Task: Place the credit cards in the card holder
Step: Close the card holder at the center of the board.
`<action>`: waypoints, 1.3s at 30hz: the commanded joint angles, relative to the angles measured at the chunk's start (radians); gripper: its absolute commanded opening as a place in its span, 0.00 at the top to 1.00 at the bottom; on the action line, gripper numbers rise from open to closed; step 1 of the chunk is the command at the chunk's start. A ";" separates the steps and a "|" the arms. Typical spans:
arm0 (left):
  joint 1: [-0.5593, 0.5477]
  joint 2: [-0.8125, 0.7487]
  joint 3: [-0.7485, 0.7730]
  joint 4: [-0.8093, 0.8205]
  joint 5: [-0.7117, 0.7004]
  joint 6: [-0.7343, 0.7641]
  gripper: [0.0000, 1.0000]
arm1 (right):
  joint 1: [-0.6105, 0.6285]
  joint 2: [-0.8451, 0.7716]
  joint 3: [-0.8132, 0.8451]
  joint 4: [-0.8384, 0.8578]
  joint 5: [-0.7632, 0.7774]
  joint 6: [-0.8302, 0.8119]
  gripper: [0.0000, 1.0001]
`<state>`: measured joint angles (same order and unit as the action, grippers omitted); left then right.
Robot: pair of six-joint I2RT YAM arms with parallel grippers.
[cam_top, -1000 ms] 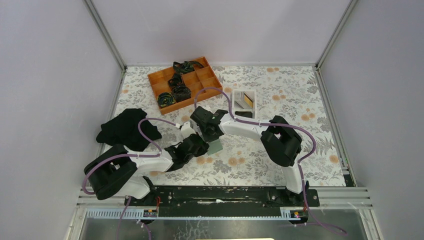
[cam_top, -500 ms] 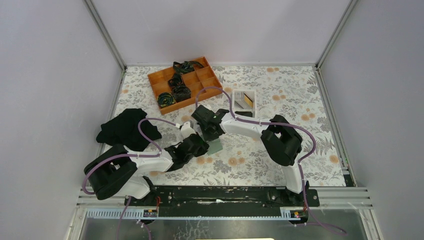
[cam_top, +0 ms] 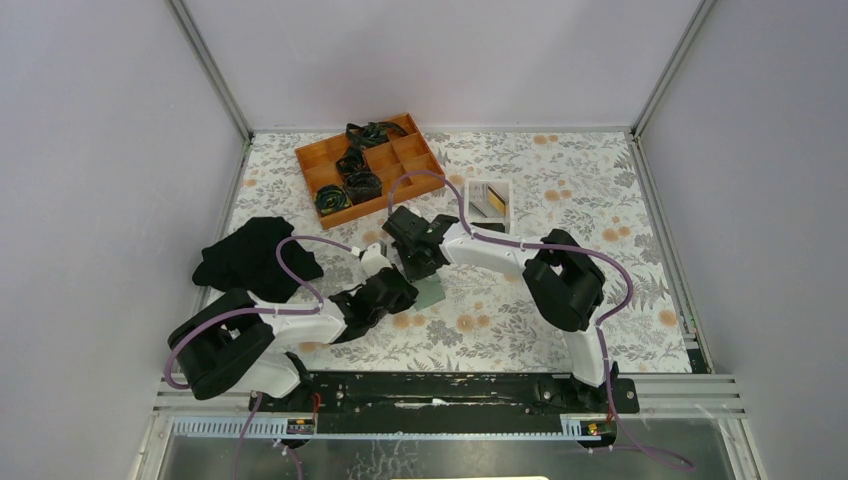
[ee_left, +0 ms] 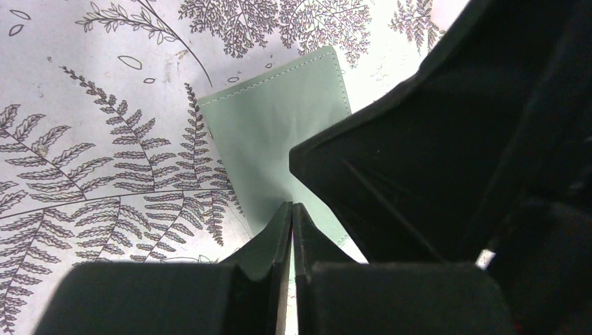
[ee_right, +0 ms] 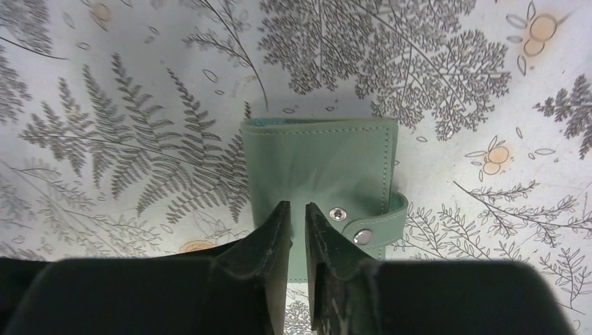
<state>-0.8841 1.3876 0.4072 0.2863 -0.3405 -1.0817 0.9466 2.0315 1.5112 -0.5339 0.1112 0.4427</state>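
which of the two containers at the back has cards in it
The small white tray, right of the orange compartment box: it holds flat cards, while the orange one holds dark rolled bundles.

The card holder [cam_top: 431, 293] is a sage-green wallet with stitched edges and a side strap bearing two metal snaps. It lies flat, just left of centre in the top view. The cards [cam_top: 484, 200], grey and yellowish, lie well apart, up and right of it.
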 commanded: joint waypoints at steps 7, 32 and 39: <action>-0.004 -0.007 -0.010 0.024 -0.003 0.025 0.93 | -0.010 -0.032 0.134 -0.056 0.034 -0.041 0.67; -0.004 -0.013 -0.017 0.034 0.002 0.031 0.93 | 0.013 0.005 0.185 -0.279 0.223 -0.043 0.55; -0.004 -0.007 -0.012 0.039 0.005 0.031 0.93 | 0.020 0.029 0.188 -0.285 0.220 -0.045 0.55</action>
<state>-0.8841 1.3800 0.4053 0.2863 -0.3386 -1.0668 0.9562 2.0361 1.6909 -0.7898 0.3058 0.4004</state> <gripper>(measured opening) 0.069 0.455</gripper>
